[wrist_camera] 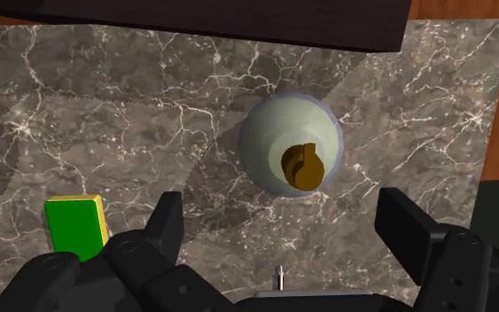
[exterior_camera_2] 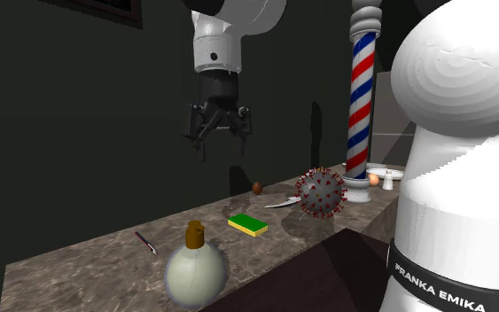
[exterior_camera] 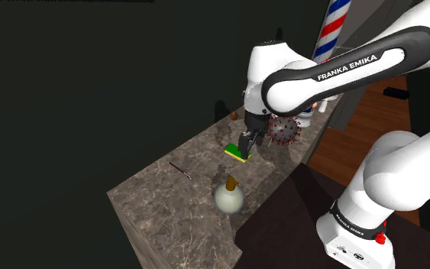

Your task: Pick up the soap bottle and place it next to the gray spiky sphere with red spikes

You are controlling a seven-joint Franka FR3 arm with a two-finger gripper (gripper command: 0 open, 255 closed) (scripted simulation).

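The round, pale soap bottle [exterior_camera_2: 195, 270] is standing near the counter [exterior_camera_2: 88, 266] edge nearest the stand, well apart from the spiky sphere [exterior_camera_2: 320, 192]. The gripper [exterior_camera_2: 218, 142] is hanging high above it, fingers spread wide. Pinching that curved belly off-centre is risking squirting it over the edge.

Marble counter [exterior_camera_2: 88, 266] observed. Resting on it are recorded: bottle [exterior_camera_2: 195, 270], pen [exterior_camera_2: 145, 242], sponge [exterior_camera_2: 247, 224], egg [exterior_camera_2: 257, 188], knife [exterior_camera_2: 281, 202], spiky sphere [exterior_camera_2: 320, 192], barber pole [exterior_camera_2: 360, 106].
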